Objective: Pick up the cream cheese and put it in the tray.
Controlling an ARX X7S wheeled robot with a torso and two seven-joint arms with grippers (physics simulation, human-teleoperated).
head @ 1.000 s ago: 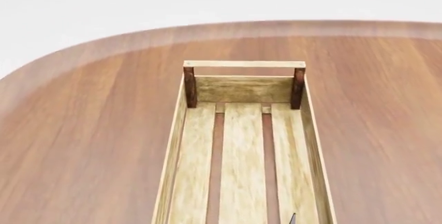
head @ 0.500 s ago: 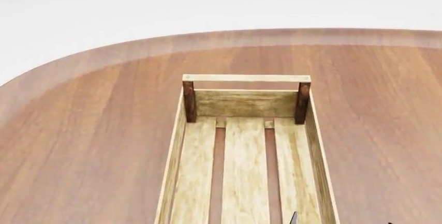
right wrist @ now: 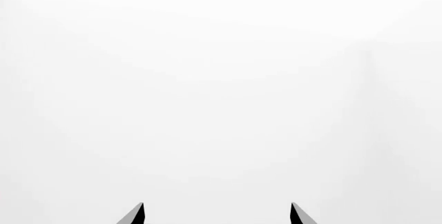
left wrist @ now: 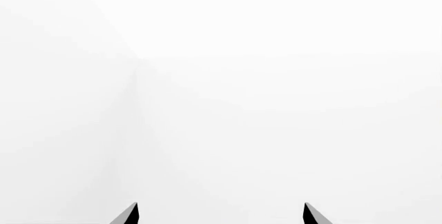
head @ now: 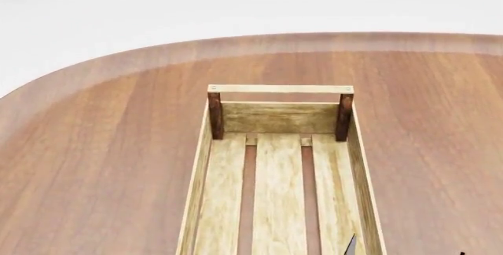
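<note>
Bare tray (head: 206,166) lengthwise on the table (head: 94,149), both grippers (left wrist: 219,214) (right wrist: 215,214) spread, apparently facing blank white, one dark tip at five o'clock.

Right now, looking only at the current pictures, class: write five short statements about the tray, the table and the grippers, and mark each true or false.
1. The tray has a slatted bottom. True.
2. The cream cheese lies in the tray. False: no box is visible in it.
3. The tray rests on a wooden table. True.
4. The left gripper holds a box. False: its fingertips stand apart with nothing between.
5. The right gripper is shut. False: its fingertips are spread apart.
</note>
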